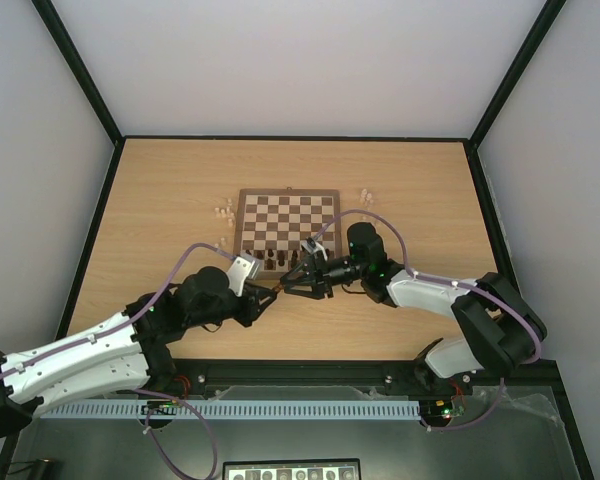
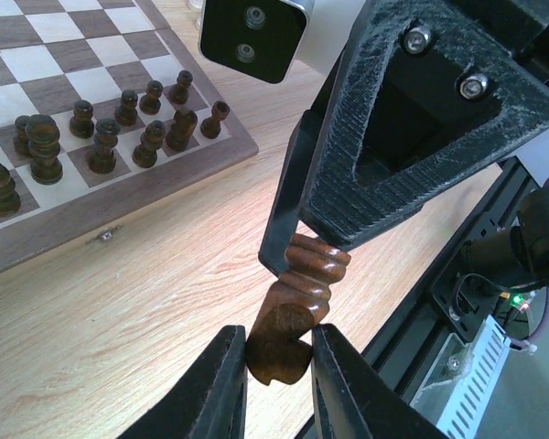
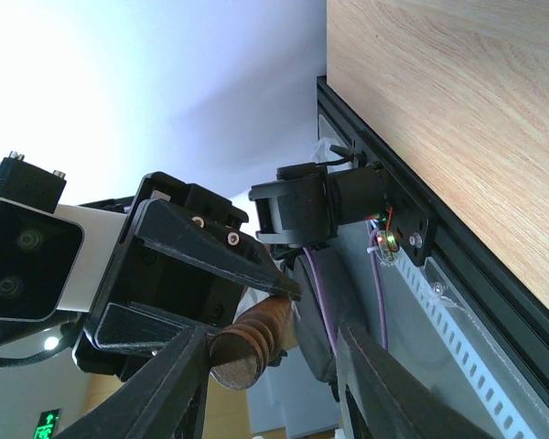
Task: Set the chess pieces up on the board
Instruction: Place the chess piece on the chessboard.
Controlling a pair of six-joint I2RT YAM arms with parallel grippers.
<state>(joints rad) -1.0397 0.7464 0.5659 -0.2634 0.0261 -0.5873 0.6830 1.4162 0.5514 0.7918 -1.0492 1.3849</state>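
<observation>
- Step in hand: passing one dark piece (image 2: 293, 306) from arm to arm, in the air above the table (image 1: 160, 200), just off the near edge of the board (image 2: 165, 187).
- Left gripper (image 2: 279, 346): fingers are clamped on one end of the dark piece and carry it clear of the tabletop.
- Right gripper (image 3: 270, 352): fingers straddle the other, round end. One finger lies against the piece and the other stands apart from it, so the jaws are open with no grip made.
- Board status: a cluster of dark pieces (image 2: 101, 137) stands on the near rows. Pale pieces (image 1: 223, 212) lie on the table beside the board's left edge, with more near its far right corner. By this judgement the task is less than half done.
- Next move, as judged: close the right fingers squarely on the round end, then release the left fingers.
- Caution: releasing before the right grip is firm risks dropping the piece onto the table.
</observation>
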